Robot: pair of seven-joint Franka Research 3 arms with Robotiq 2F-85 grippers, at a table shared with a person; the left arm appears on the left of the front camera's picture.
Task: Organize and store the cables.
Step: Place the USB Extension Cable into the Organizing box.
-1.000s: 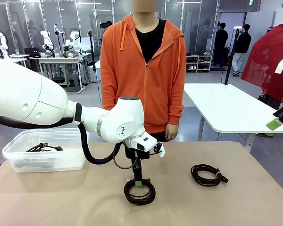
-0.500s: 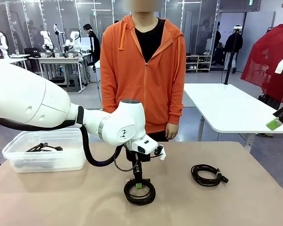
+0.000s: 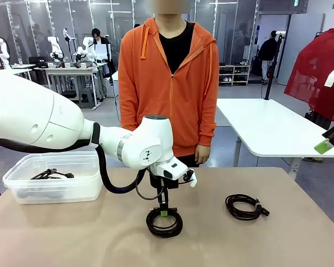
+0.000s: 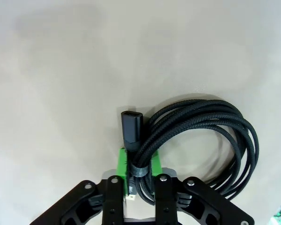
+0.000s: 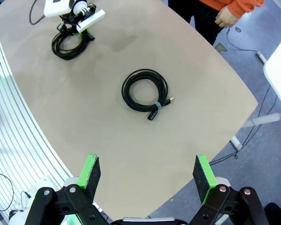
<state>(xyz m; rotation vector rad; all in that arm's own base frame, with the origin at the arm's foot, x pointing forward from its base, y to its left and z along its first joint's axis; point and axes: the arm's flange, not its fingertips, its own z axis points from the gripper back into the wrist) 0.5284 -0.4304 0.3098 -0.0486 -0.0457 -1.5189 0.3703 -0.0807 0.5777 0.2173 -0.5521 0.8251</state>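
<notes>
At lower centre of the front view, one coiled cable [image 3: 164, 222] rests on the table [image 3: 72, 239], its tied section pinched by the left gripper [image 3: 163, 212]. A second coil [image 3: 245, 206] lies right of it; the right gripper [image 5: 146, 172] gapes empty.

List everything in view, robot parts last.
gripped coil: one, black, table centre, pinched at its tie band.
loose coil: one, black, on the table right of centre.
cable in bin: at least one, black, inside the bin.
bin: one, clear plastic, table's left end.
table: one, beige, foreground.
side table: one, white, behind on the right.
person: one, orange hoodie, far side.
left gripper: one, black with green pads, shut on the gripped coil.
right gripper: one, black with green pads, open, high above the table.
</notes>
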